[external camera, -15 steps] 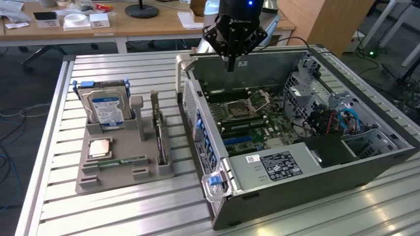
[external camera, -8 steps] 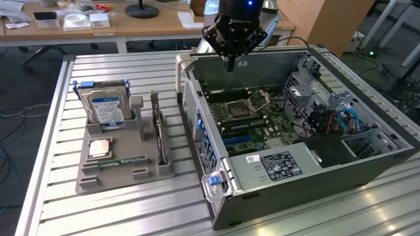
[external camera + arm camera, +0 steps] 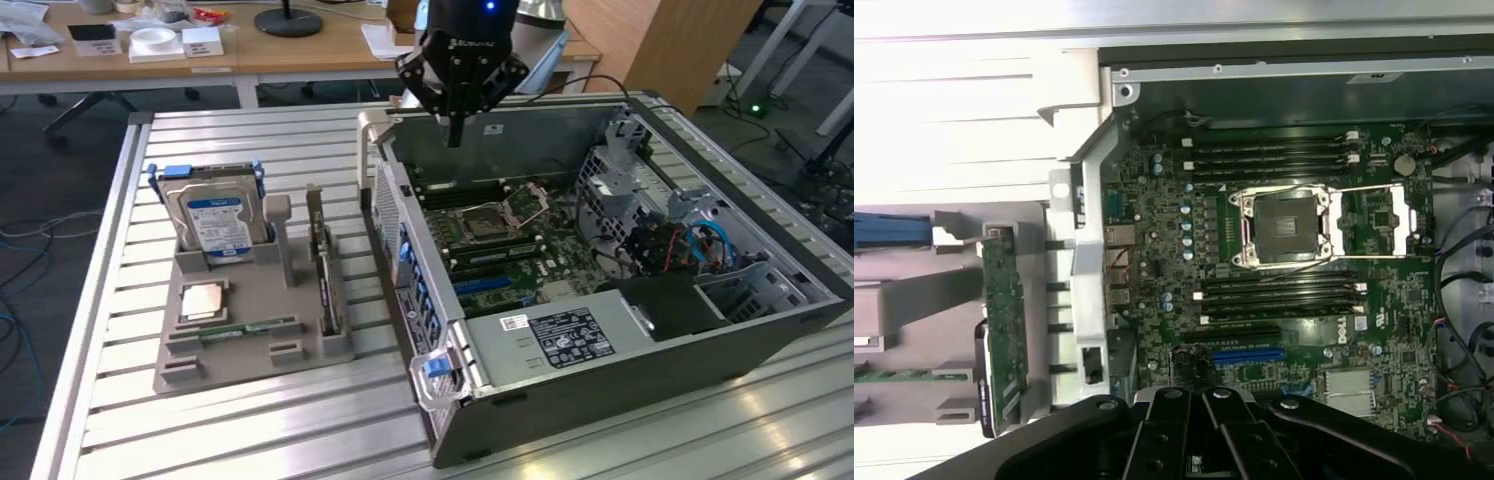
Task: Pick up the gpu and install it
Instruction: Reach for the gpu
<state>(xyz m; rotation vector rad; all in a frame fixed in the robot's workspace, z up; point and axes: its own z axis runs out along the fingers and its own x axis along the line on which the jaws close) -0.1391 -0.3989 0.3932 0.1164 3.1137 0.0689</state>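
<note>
Black fingers of the gripper [image 3: 455, 128] were pressed together and held nothing. It hung over the open computer case [image 3: 641, 385], near its far wall. The gpu [image 3: 324, 272] stood on its thin edge in the gray holder [image 3: 240, 345], just outside the case wall. I thought doing this step well meant opening the fingers wide first. Then I would line up right over the card's top edge and pinch it in the middle so it would not tip. The hard drive [image 3: 220, 222] stood farther from the case, and I had to keep off it.
</note>
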